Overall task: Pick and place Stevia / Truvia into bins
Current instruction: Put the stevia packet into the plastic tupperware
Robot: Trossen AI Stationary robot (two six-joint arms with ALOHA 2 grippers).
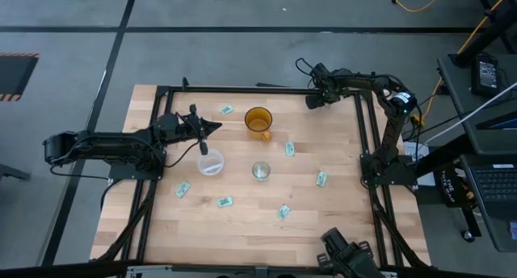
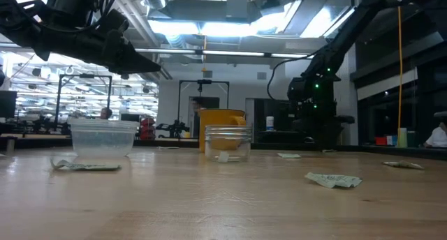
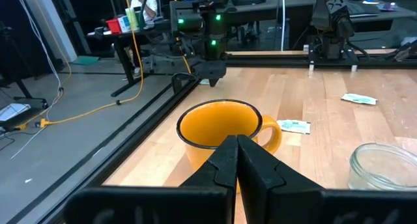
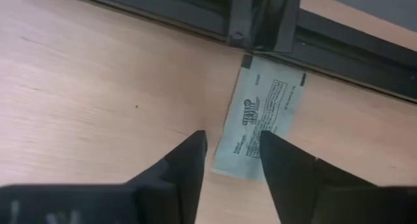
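Observation:
A pale green and white Stevia sachet [image 4: 260,110] lies flat on the wood beside the black frame rail [image 4: 150,19] at the table's far right. My right gripper [image 4: 232,139] points down over it, open, a finger on either side of the sachet's one short end. In the high view this gripper [image 1: 311,102] hides that sachet. Several more sachets [image 1: 289,149] lie scattered on the table. The bins, a clear cup [image 1: 211,164] and a smaller silvery cup [image 1: 260,170], stand mid-table. My left gripper [image 1: 214,128] hovers shut at the left, above the clear cup. My right gripper comes at the sachet from above, pointing down, with its fingers [image 4: 287,165] on either side of one short end [image 4: 244,152]. I cannot tell whether they touch it. The sachet lies flat on the table.
An amber mug [image 1: 258,122] with a handle stands beyond the two cups, right in front of my left gripper [image 3: 236,142]. A black frame runs round the tabletop, with a bracket [image 4: 264,19] just past the sachet. Bare wood lies along the near edge.

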